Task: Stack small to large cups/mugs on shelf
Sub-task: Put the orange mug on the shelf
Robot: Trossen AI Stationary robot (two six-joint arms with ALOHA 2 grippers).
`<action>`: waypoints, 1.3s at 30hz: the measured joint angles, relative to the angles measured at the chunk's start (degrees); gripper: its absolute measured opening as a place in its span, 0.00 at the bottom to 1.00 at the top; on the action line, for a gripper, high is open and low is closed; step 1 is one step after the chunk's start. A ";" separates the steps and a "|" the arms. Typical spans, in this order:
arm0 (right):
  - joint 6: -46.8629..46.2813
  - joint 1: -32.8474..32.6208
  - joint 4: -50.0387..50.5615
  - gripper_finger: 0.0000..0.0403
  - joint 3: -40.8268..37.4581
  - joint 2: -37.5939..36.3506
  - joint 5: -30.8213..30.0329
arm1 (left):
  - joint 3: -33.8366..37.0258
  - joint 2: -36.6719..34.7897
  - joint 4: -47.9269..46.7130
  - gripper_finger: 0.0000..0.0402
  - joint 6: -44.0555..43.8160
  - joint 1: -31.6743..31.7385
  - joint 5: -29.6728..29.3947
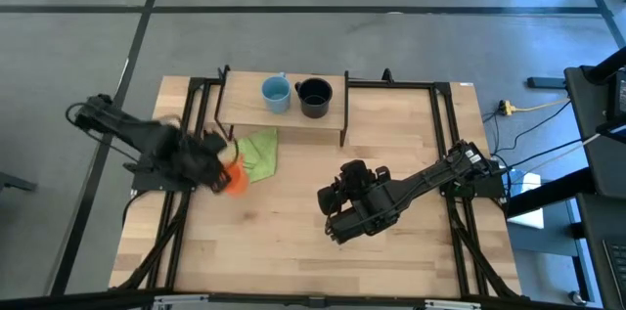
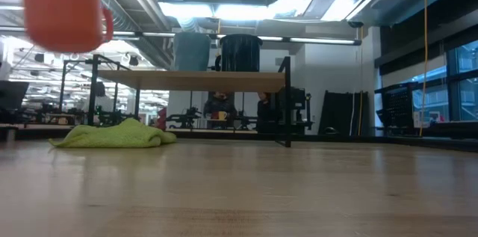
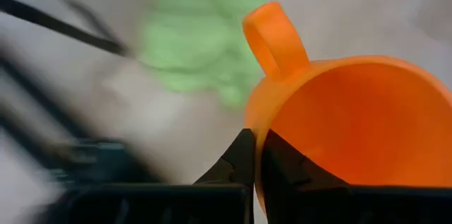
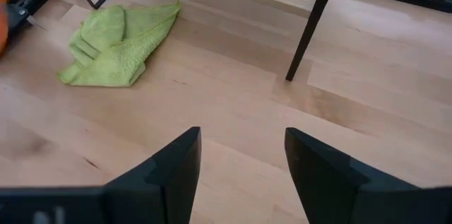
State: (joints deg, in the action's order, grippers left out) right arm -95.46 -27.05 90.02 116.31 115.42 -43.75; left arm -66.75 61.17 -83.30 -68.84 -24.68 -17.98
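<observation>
My left gripper (image 3: 256,155) is shut on the orange mug (image 3: 346,125), held in the air over the table's left part, beside the green cloth (image 1: 257,154). In the low view the orange mug (image 2: 63,9) hangs high, clear of the table. The light blue mug (image 1: 276,93) and the black mug (image 1: 313,97) stand upright side by side on the shelf (image 1: 284,119). My right gripper (image 4: 241,155) is open and empty over the table's middle right. My left gripper pinches the orange mug's wall at the rim (image 3: 260,133), close beside the handle (image 3: 274,37), one finger inside the mug and one outside. The mug is lifted clear of the table, its handle pointing away from the gripper.
The green cloth (image 4: 116,47) lies crumpled on the table in front of the shelf's left end. The shelf's black legs (image 4: 311,26) stand on the table. A black metal frame (image 1: 435,134) runs along the table's left, right and far sides.
</observation>
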 joint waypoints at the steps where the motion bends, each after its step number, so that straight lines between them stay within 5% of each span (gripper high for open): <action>1: 0.00 0.00 0.00 0.51 0.00 0.00 -0.12 | -2.35 0.00 -3.26 0.01 2.30 2.79 -0.83; 9: 0.20 0.00 -0.01 0.51 0.00 0.00 -1.63 | -15.91 1.12 -6.35 0.00 28.82 32.19 -2.52; 17: 0.09 -0.94 -0.33 0.51 0.00 0.00 -1.67 | -17.00 7.01 -5.58 0.00 49.74 58.81 5.36; 25: -1.78 -2.12 -0.27 0.51 0.00 0.00 -1.66 | -17.72 9.96 0.80 0.00 58.75 69.06 13.07; 39: -1.92 -2.08 -0.18 0.51 0.00 0.00 -1.66 | -17.70 17.18 6.27 0.00 65.38 75.08 18.37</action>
State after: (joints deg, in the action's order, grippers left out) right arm -97.38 -29.12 89.84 116.31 115.42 -45.41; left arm -84.44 78.35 -77.04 -3.47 50.40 0.39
